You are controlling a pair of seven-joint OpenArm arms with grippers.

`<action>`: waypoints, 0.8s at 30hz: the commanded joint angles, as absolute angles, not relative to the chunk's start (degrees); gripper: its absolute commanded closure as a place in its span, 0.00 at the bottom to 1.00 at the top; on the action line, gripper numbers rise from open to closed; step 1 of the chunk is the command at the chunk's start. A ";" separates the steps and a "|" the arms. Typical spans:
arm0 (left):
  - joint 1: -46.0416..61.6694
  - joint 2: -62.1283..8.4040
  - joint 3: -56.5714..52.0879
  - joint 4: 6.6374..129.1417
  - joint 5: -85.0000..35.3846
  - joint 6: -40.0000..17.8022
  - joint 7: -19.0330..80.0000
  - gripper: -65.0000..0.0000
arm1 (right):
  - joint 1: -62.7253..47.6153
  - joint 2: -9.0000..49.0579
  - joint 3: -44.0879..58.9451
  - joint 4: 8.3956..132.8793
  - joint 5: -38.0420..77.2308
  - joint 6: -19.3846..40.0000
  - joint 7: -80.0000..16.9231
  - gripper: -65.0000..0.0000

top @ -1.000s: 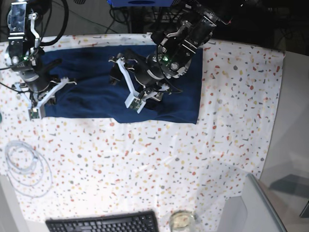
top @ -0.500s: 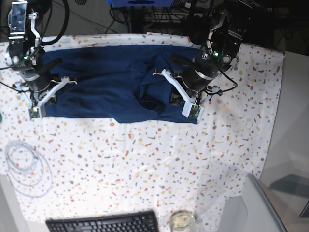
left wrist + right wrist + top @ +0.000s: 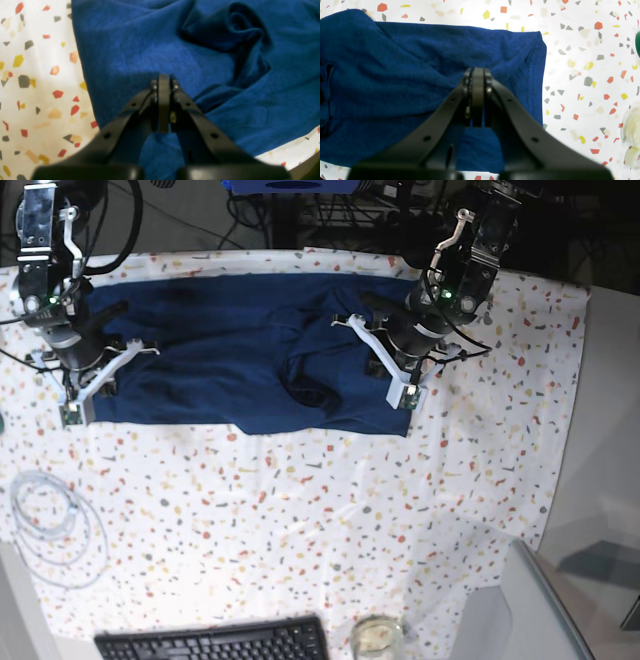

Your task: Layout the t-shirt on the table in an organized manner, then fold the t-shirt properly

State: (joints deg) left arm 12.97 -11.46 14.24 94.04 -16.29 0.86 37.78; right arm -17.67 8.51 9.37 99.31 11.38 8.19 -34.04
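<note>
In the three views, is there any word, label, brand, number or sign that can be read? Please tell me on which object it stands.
None can be read.
The t-shirt is plain, with no print.
The table cloth carries only coloured flecks.
The keyboard keys are too small to read.
The left gripper and right gripper show no marking.

— Does any wording, label or brand show on the plain dark navy-blue fabric t-shirt [image 3: 240,350]?

— None can be read; the white terrazzo-flecked cloth table [image 3: 330,510] and the black keyboard [image 3: 215,642] show no legible characters either.
</note>
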 commanded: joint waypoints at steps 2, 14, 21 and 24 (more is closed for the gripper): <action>12.35 -11.38 15.87 94.81 -16.48 0.66 36.88 1.00 | -17.19 9.10 9.54 100.26 11.38 8.22 -32.84 1.00; 12.53 -11.30 23.52 94.81 -17.10 0.66 36.88 1.00 | -17.36 9.10 9.54 100.26 11.38 8.22 -32.84 1.00; 12.18 -11.21 32.84 95.43 -17.10 0.31 36.88 1.00 | -17.36 9.10 9.54 100.26 11.38 8.22 -32.84 1.00; 11.56 -10.42 35.65 95.96 -17.10 0.31 36.79 1.00 | -17.36 9.10 9.54 100.26 11.38 8.22 -32.84 1.00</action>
State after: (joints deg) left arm 12.25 -10.46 35.92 94.43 -16.80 0.36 38.00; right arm -17.69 8.60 9.37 99.31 11.38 8.19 -34.02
